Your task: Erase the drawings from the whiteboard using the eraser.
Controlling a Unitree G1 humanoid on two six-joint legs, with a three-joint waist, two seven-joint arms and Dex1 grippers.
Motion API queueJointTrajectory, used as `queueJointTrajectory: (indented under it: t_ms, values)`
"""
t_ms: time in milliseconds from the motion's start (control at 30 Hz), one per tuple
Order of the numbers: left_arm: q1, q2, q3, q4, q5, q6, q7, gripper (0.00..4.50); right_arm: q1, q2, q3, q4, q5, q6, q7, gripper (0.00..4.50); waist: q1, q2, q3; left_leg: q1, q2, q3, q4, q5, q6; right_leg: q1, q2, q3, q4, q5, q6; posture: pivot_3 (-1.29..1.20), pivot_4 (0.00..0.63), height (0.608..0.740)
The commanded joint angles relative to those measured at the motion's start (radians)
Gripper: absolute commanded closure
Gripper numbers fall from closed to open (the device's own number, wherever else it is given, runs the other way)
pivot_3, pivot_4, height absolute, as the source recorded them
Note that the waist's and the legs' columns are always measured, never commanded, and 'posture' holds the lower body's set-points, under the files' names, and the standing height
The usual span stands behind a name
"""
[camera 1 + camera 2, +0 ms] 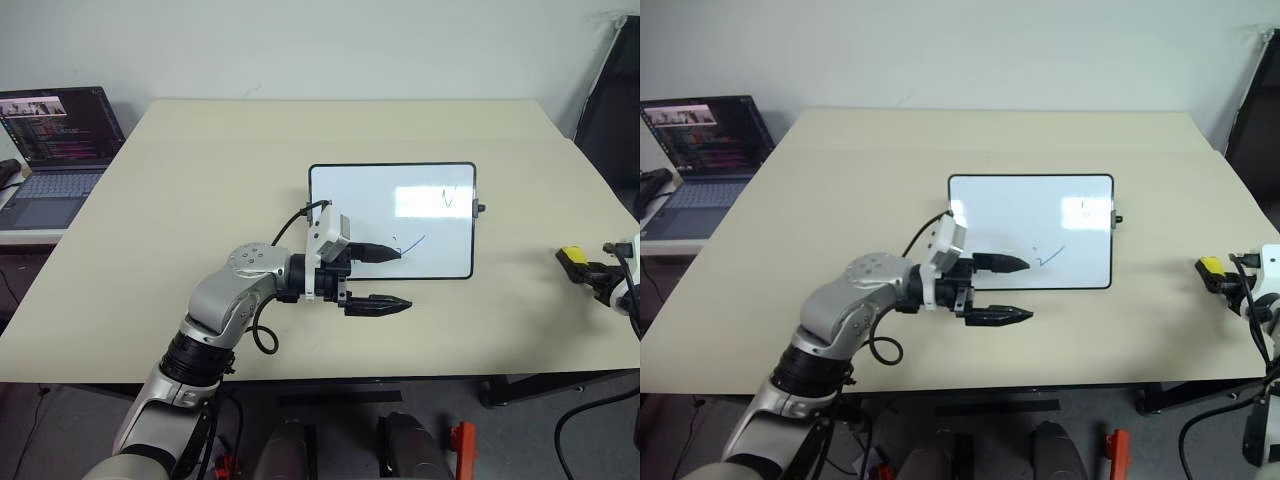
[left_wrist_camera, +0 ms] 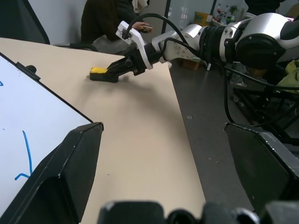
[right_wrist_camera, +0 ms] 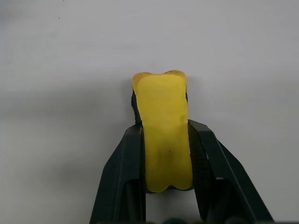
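**Yellow eraser clamped at the table's edge, board not yet wiped**

Yellow foam is pinched between the two black fingers of the right gripper (image 3: pixel 166 154), which are closed tight against the sides of the eraser (image 3: pixel 164 126). Seen from the head camera, the eraser (image 1: pixel 572 256) sits at about three o'clock on the pale table (image 1: pixel 200 200), well apart from the whiteboard (image 1: pixel 392 220), which lies near the centre. Thin blue drawings (image 1: pixel 412 243) are visible on the board, a check-like stroke near its lower edge and a squiggle (image 1: pixel 447 198) toward two o'clock.

The left gripper (image 1: pixel 388 278) is held level over the board's lower left corner, at about seven o'clock of the board, with its fingers spread apart and nothing between them.

The pick-up step is judged to be in hand: the eraser has been gripped but not yet carried. Next, it would need to be lifted and brought across toward nine o'clock, then set with its dark underside flat on the marks.
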State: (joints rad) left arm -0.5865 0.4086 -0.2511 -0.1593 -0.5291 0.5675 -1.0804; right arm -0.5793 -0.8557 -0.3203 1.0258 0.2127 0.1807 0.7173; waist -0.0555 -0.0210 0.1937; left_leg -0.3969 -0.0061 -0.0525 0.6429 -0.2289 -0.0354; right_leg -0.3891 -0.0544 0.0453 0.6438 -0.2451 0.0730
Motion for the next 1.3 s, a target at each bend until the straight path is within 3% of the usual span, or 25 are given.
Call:
queueJointTrajectory:
  t_ms: [33, 167, 367, 500, 600, 733, 900, 1033, 1300]
  values:
    - [-0.011, 0.007, 0.022, -0.036, -0.010, -0.001, -0.001, 0.00, 0.002, 0.004, 0.007, -0.012, -0.006, -0.006, 0.005, 3.59, 0.000, 0.000, 0.000, 0.000, 0.000, 0.000, 0.000, 0.000, 0.000, 0.000, 0.000, 0.000, 0.000, 0.000, 0.000, 0.00, 0.150, 0.740]
    - [-0.024, 0.020, 0.051, -0.005, -0.001, -0.023, 0.002, 0.00, 0.048, -0.005, -0.033, -0.121, 0.038, 0.018, 0.013, 3.59, 0.001, 0.000, 0.000, 0.000, 0.000, 0.000, 0.000, 0.000, 0.000, 0.000, 0.000, 0.000, 0.000, 0.000, 0.000, 0.00, 0.150, 0.740]
    - [-0.028, 0.070, 0.145, 0.042, 0.010, -0.081, 0.008, 0.00, 0.255, -0.023, -0.162, -0.687, 0.189, 0.230, -0.008, 3.61, 0.003, 0.002, 0.000, -0.001, 0.000, -0.001, 0.000, 0.000, 0.000, -0.001, 0.000, 0.000, 0.000, 0.000, 0.000, 0.00, 0.150, 0.740]
    - [0.008, 0.148, 0.217, 0.072, 0.004, -0.100, -0.017, 0.00, 0.292, -0.064, -0.208, -0.980, 0.238, 0.357, -0.041, 3.61, 0.000, 0.003, 0.000, 0.000, 0.000, -0.001, 0.000, 0.000, 0.000, -0.001, 0.000, 0.000, 0.001, -0.003, 0.005, 0.00, 0.150, 0.740]
    - [0.051, 0.227, 0.268, 0.130, 0.029, -0.158, -0.051, 0.00, 0.194, -0.091, -0.149, -1.152, 0.302, 0.435, -0.032, 3.61, -0.003, 0.004, 0.000, 0.000, 0.001, -0.001, 0.000, 0.000, 0.000, -0.001, 0.000, 0.000, 0.001, -0.003, 0.005, 0.00, 0.150, 0.740]
    - [0.114, 0.280, 0.264, 0.195, 0.091, -0.236, -0.073, 0.00, 0.058, 0.028, 0.068, -1.316, 0.343, 0.480, -0.035, 3.61, -0.001, 0.003, 0.000, 0.000, 0.002, -0.001, -0.001, 0.000, 0.000, -0.001, 0.001, -0.001, 0.001, -0.003, 0.004, 0.00, 0.150, 0.740]
    - [0.165, 0.240, 0.270, 0.126, 0.080, -0.235, -0.026, 0.00, -0.019, 0.216, 0.344, -1.278, 0.201, 0.392, -0.065, 3.62, 0.019, 0.001, 0.000, -0.004, 0.001, -0.003, 0.000, 0.000, 0.000, -0.004, -0.001, -0.002, 0.001, 0.000, -0.001, 0.00, 0.150, 0.740]
    - [0.191, 0.231, 0.283, 0.065, 0.071, -0.203, 0.013, 0.00, -0.036, 0.270, 0.491, -1.139, 0.025, 0.228, -0.048, 3.62, 0.042, 0.001, 0.000, -0.017, 0.000, -0.004, 0.002, 0.000, 0.000, -0.018, -0.002, -0.004, 0.003, 0.001, 0.000, 0.00, 0.150, 0.740]
    - [0.212, 0.238, 0.291, 0.017, 0.062, -0.168, 0.048, 0.00, -0.058, 0.340, 0.544, -0.917, -0.103, 0.038, -0.024, 3.62, 0.027, 0.001, 0.000, -0.018, 0.000, -0.004, 0.002, 0.000, 0.000, -0.020, -0.001, -0.004, 0.003, 0.002, -0.001, 0.00, 0.150, 0.740]
